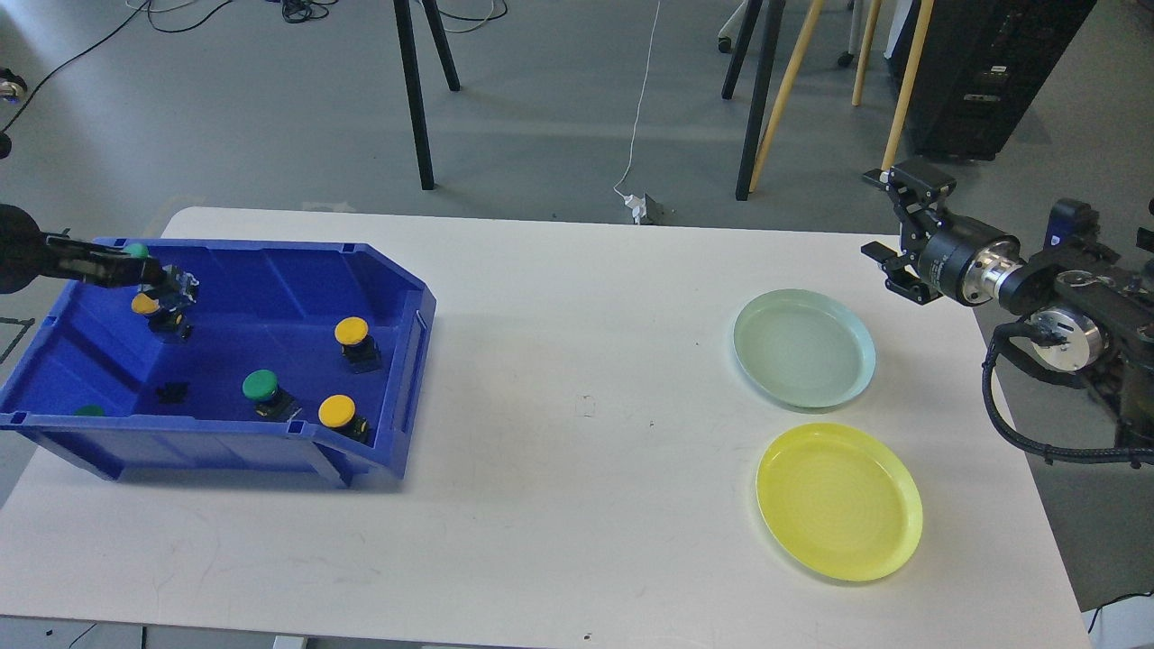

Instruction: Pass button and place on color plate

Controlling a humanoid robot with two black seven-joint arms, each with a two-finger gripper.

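A blue bin [410, 361] on the left of the table holds several push buttons. Yellow ones lie at the right [352, 331], at the front [337, 411] and at the back left [144, 305]. Green ones lie in the middle [261, 386] and half hidden at the front left [88, 411]; another is held in my left gripper. My left gripper [173, 287] is above the bin, right over the back-left yellow button; its fingers are too dark to tell apart. My right gripper [871, 214] is open and empty, in the air beyond the table's right far corner. A pale green plate [804, 348] and a yellow plate [838, 501] lie on the right.
The white table [577, 379] has bare room between the bin and the plates. A small black part [171, 392] lies on the bin floor. Stand legs [415, 99] and a white cable [636, 117] are on the floor behind the table.
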